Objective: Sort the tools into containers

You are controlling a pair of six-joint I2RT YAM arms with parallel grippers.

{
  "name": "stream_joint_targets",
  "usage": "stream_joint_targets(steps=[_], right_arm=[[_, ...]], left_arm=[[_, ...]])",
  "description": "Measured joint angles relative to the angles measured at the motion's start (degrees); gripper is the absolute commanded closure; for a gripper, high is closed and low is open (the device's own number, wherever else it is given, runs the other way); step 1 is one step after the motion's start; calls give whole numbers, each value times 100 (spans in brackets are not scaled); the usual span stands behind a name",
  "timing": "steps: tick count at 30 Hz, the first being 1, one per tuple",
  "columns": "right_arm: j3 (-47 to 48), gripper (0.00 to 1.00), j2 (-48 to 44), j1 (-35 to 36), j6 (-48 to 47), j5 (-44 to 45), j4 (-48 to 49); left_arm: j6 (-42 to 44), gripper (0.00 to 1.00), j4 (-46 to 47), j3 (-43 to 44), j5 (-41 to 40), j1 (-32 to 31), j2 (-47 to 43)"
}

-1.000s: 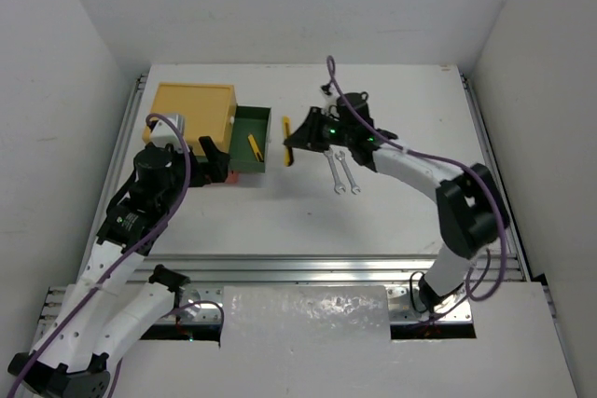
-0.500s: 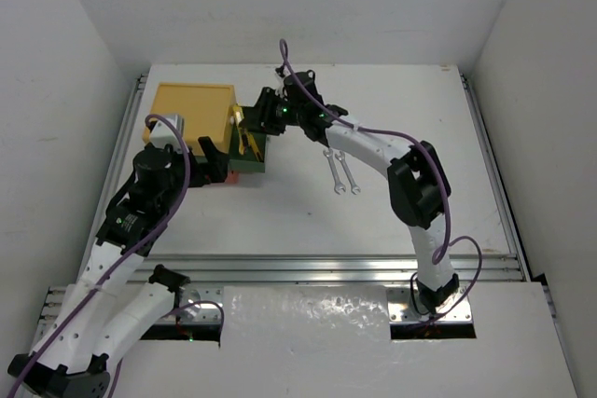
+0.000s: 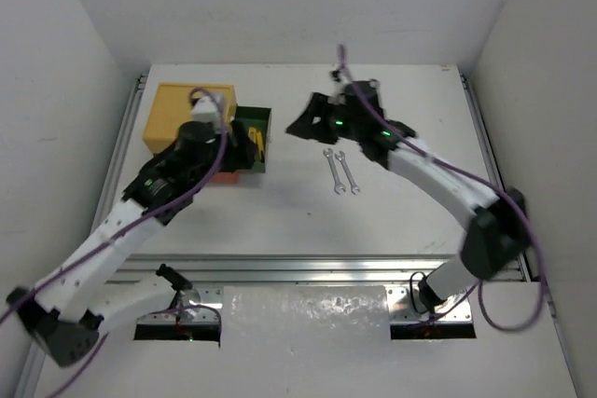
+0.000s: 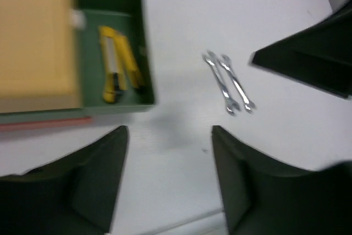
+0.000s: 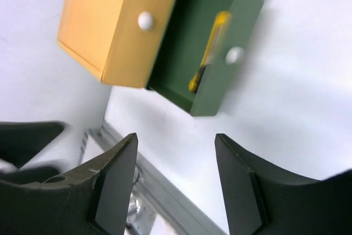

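The containers sit stacked at the far left: a yellow box (image 3: 187,114) on top, the green drawer (image 3: 264,163) pulled out to the right, and a red edge (image 3: 227,178) below. Inside the green drawer (image 4: 144,53) lie two yellow-and-black utility knives. Two silver wrenches (image 3: 340,172) lie side by side on the table. My left gripper (image 4: 170,158) hangs open and empty near the drawer. Between drawer and wrenches, my right gripper (image 3: 298,126) is also open and empty.
White walls enclose the table on three sides. A metal rail (image 3: 317,272) runs along the near edge. White knobs (image 5: 144,20) stick out from the drawer fronts. The right arm's dark fingers (image 4: 308,61) show at the right of the left wrist view.
The right gripper carried a yellow-and-black utility knife to the green drawer, let it go there and pulled back to the right. The left arm swung to the right, toward the green drawer.
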Motion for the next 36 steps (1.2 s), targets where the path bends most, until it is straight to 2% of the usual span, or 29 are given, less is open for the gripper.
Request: stream_joint_targets(steps=[1, 2, 4, 6, 8, 15, 22, 30, 36], right_arm=[[-629, 40, -748, -223, -31, -24, 118], [-1233, 40, -1482, -485, -68, -13, 304], [-2116, 37, -2765, -1088, -203, 225, 299], [-2590, 31, -3589, -1401, -424, 479, 136], [-2863, 30, -4081, -1414, -658, 656, -144], [-3532, 26, -4905, -1440, -1191, 1043, -1082], [-3908, 25, -4988, -1443, -1392, 811, -1040], [-4205, 24, -4951, -1443, -1399, 568, -857], [-4216, 24, -4957, -1443, -1399, 511, -728]], left_arm=[[-70, 70, -63, 323, -190, -426, 369], [-208, 84, -177, 745, -417, -796, 841], [-341, 100, -170, 1593, -726, -1298, 1902], [-389, 100, -142, 2079, -938, -1460, 2798], [-424, 100, -225, 2347, -1132, -1488, 3528], [-450, 100, -1106, 3405, -1829, -1462, 5602], [-334, 100, -1679, 4000, -2094, -933, 6129], [-103, 100, -1882, 4776, -2247, -190, 6579], [-61, 100, -2072, 4898, -2330, -7, 6730]])
